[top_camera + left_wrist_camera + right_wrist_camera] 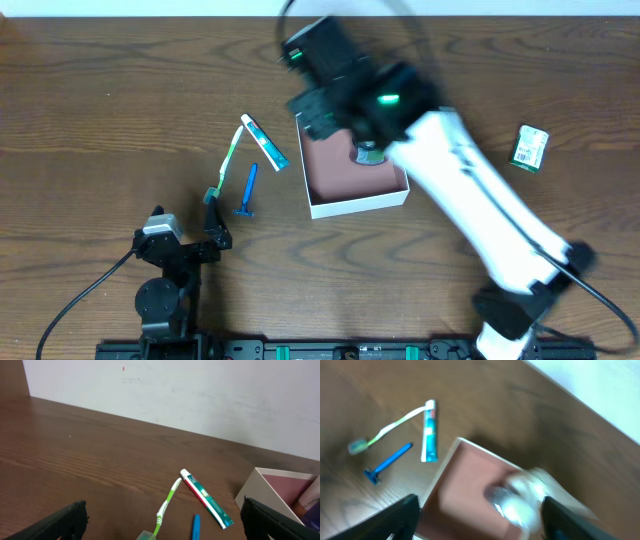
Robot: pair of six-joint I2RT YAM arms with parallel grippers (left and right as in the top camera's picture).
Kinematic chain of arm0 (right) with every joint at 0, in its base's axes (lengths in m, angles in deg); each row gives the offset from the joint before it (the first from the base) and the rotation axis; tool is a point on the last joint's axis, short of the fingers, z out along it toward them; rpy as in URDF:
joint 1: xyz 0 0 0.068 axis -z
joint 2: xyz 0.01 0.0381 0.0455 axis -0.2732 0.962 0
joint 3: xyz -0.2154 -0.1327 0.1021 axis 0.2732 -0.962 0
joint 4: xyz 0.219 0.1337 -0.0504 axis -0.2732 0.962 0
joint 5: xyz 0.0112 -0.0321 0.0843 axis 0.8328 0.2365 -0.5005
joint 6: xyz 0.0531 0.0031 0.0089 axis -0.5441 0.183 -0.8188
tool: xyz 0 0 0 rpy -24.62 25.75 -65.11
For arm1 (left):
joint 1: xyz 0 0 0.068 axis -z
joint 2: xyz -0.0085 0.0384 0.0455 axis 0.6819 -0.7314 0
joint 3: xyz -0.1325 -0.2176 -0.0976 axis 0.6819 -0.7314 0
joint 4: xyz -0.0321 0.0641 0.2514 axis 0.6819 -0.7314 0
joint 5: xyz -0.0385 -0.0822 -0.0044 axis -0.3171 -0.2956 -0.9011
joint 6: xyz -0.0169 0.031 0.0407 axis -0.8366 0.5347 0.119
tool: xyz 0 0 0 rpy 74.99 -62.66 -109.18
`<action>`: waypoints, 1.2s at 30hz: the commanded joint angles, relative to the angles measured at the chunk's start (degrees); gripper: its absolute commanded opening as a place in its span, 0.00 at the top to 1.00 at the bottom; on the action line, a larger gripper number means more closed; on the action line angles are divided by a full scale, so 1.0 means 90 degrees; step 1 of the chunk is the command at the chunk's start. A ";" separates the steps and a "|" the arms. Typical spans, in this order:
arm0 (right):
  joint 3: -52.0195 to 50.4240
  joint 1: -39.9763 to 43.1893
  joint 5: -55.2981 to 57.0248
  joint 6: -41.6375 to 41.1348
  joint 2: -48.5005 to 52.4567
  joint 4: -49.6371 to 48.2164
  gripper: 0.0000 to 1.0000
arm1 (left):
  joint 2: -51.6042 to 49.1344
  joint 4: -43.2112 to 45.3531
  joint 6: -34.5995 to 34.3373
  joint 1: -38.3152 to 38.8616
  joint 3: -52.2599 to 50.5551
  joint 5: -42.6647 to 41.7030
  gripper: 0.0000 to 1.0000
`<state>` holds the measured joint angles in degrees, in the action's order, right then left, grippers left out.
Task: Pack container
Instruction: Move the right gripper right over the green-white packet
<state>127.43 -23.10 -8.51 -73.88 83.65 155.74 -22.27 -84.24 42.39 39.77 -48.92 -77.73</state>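
I can read nothing on the toothpaste tube [265, 143] or the green-white carton [530, 147] at right, both too small, while the container [360, 204] sits mid-frame, partly blocked by my right arm [480, 190], whose right gripper [480, 510] stands spread over a blurred pale item [517, 500] inside, and the left gripper [162, 510] is likewise released near the toothbrush [226, 158] and razor [248, 188].

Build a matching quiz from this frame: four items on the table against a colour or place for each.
Items:
1. razor
2. toothbrush
3. carton
4. container

Colour or place:
A. alone, far right in the overhead view
B. reddish-pink inside
C. blue
D. furthest left of the four

Pairs: 1-C, 2-D, 3-A, 4-B
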 commanded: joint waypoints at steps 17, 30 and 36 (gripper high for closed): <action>-0.1044 0.4517 0.0452 -0.2628 -0.0435 0.2516 0.01 | 0.0032 -0.0250 0.0017 0.0010 -0.0087 -0.0046 0.02; -0.3361 0.5561 -0.0017 -0.1826 -0.0056 0.0189 0.01 | 0.0032 -0.0250 0.0017 0.0010 -0.0087 -0.0046 0.02; -0.4056 0.5561 -0.0046 -0.0877 -0.0053 -0.1209 0.01 | 0.0032 -0.0250 0.0017 0.0010 -0.0087 -0.0046 0.02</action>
<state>93.29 26.88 -8.62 -87.78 83.89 147.30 -22.27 -84.24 42.39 39.77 -48.92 -77.73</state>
